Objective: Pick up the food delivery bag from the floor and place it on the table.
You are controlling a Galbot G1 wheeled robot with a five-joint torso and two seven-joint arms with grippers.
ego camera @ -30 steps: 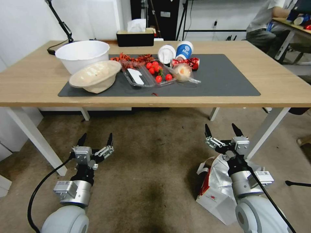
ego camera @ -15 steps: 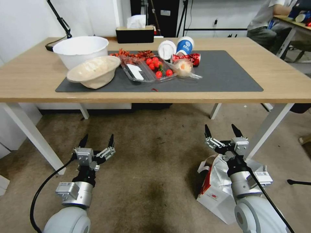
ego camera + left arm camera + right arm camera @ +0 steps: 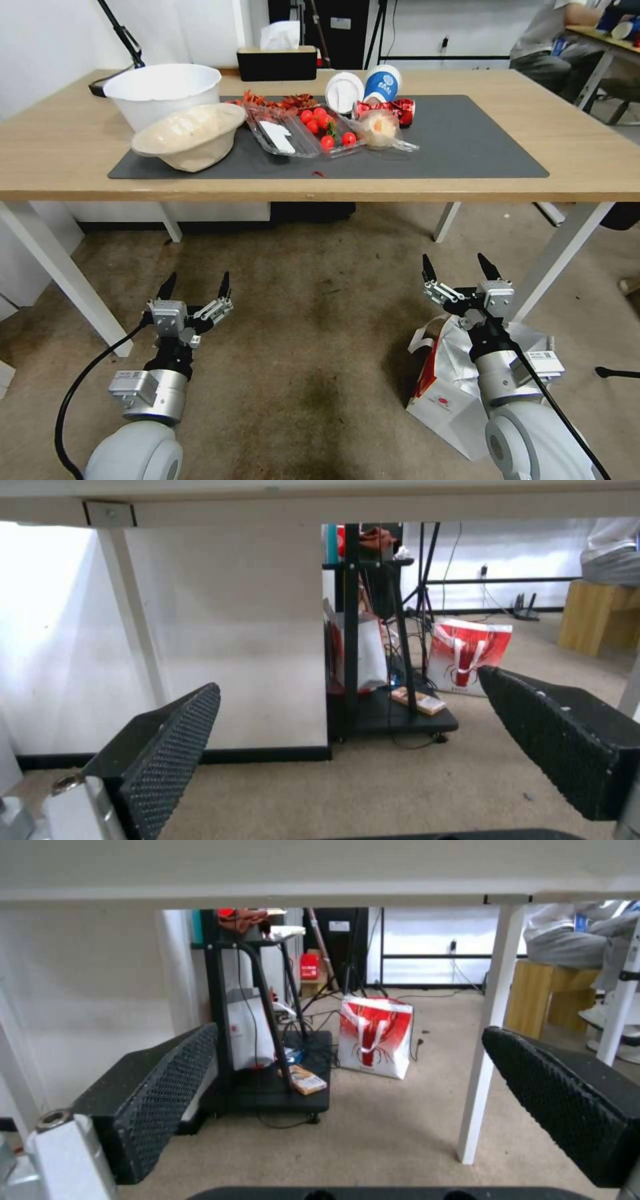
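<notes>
The food delivery bag (image 3: 445, 395) lies on the carpet at the lower right, white with a red side panel, a small red logo and silver foil lining at its open top. My right arm reaches over it, and my right gripper (image 3: 457, 267) hangs open just past the bag's far end, empty. Level with it on the left, my left gripper (image 3: 195, 285) is open over bare carpet. Both grippers sit low, in front of the table (image 3: 400, 191), a light-wood top with white legs and a dark grey mat (image 3: 467, 143). The wrist views look under the table between the open left gripper (image 3: 347, 685) and right gripper (image 3: 348, 1032).
On the mat are a white bowl (image 3: 163, 90), a beige bowl (image 3: 190, 133), a clear tray of tomatoes (image 3: 320, 130) and cups (image 3: 381, 83). A white table leg (image 3: 560, 257) stands beside the right gripper. Beyond the table stand a black cart (image 3: 267, 1050) and a red-and-white shopping bag (image 3: 375, 1037).
The head camera has shifted a little, so the table sits higher and closer in the picture. Both grippers stay open and the bag lies where it was.
</notes>
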